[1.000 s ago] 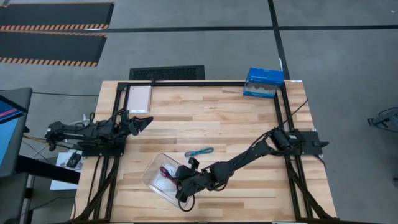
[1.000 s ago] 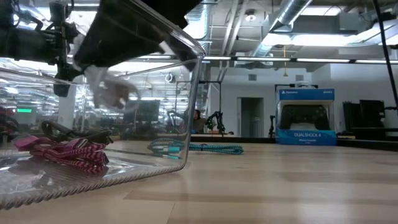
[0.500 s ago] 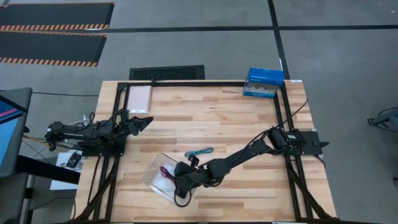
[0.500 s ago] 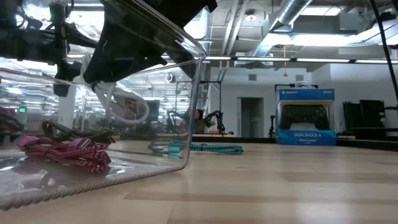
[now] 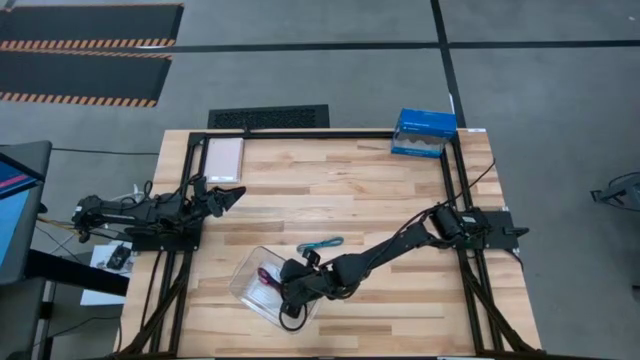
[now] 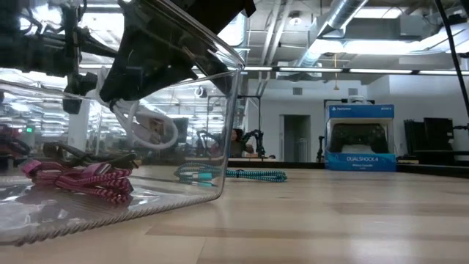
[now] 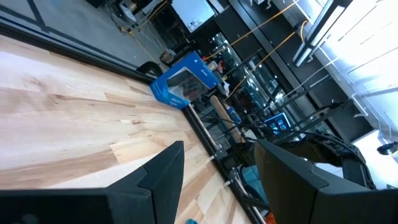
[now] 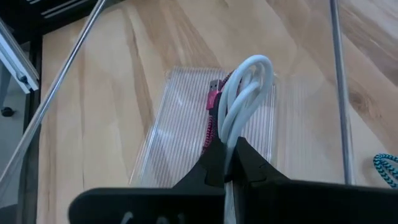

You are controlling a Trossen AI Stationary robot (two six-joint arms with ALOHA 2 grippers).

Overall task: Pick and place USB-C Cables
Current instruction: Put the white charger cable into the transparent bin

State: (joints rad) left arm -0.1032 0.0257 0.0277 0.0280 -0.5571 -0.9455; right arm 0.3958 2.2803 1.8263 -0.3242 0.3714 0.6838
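A clear tray (image 5: 248, 272) sits near the table's near edge, with a magenta-pink cable (image 6: 77, 180) and a dark maroon-black cable (image 6: 80, 155) lying on its ribbed floor (image 8: 177, 127). The teal cable (image 5: 321, 244) lies on the wood just beyond the tray. My right gripper (image 8: 229, 163) hovers over the tray, shut on the white cable (image 8: 245, 93). My left gripper (image 7: 217, 180) waits open at the table's left side (image 5: 225, 195), touching nothing. My right gripper pinches the white cable's coil at one end (image 8: 231, 144) between its two fingers, several strands together. The fingers come slanting down from the table's right side. The coil (image 6: 146, 126) hangs inside the tray's walls, clear of the floor, above the pink cable.
A blue box (image 5: 423, 132) stands at the table's far right corner, and a pale flat pad (image 5: 224, 156) lies at the far left. Black frame rails (image 5: 330, 133) run along the table's edges. Bare wood spreads between the tray and the far rail.
My right gripper has moved a little toward the table's left, over the tray, and carried the white cable with it. The coil has come down inside the tray walls and now hangs still. The other cables and the tray have stayed where they were.
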